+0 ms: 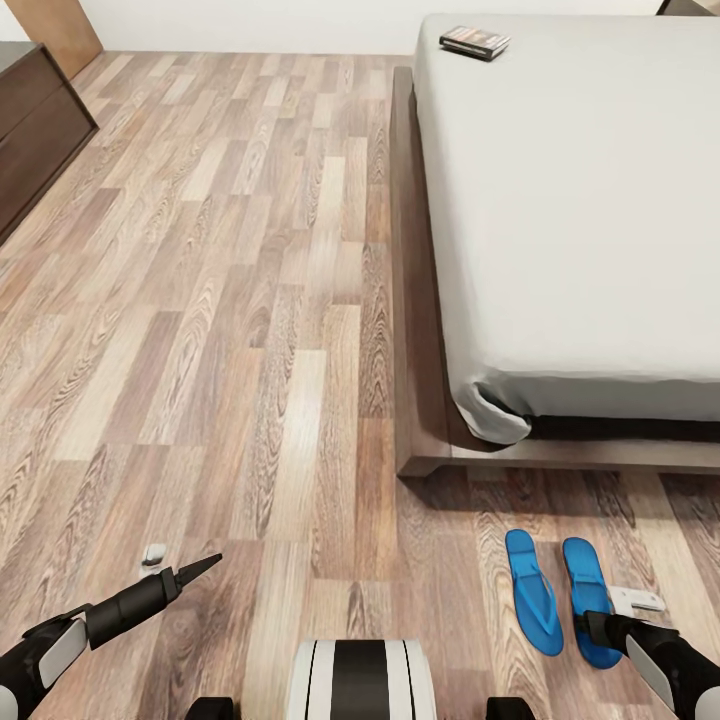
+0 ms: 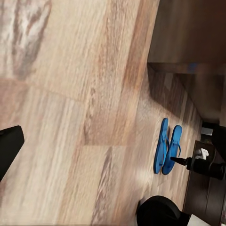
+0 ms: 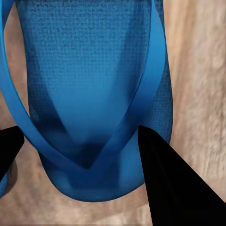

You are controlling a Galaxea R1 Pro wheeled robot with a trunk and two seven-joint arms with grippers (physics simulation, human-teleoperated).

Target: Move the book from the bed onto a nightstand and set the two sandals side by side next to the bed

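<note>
Two flat blue sandals (image 1: 560, 592) on wood-plank floor (image 1: 220, 330) – right end effector (image 3: 82, 150) spread wide astride one's strap, left end effector (image 1: 185, 570) state unclear

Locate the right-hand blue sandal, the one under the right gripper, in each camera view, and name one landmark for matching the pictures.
Head view: right sandal on the floor near the bed's foot corner, lower right, partly under the right gripper.
Left wrist view: the sandal nearer the right gripper, lying parallel to its mate.
Right wrist view: seen close up, between the fingertips.
Shared landmark: the other sandal.
</note>
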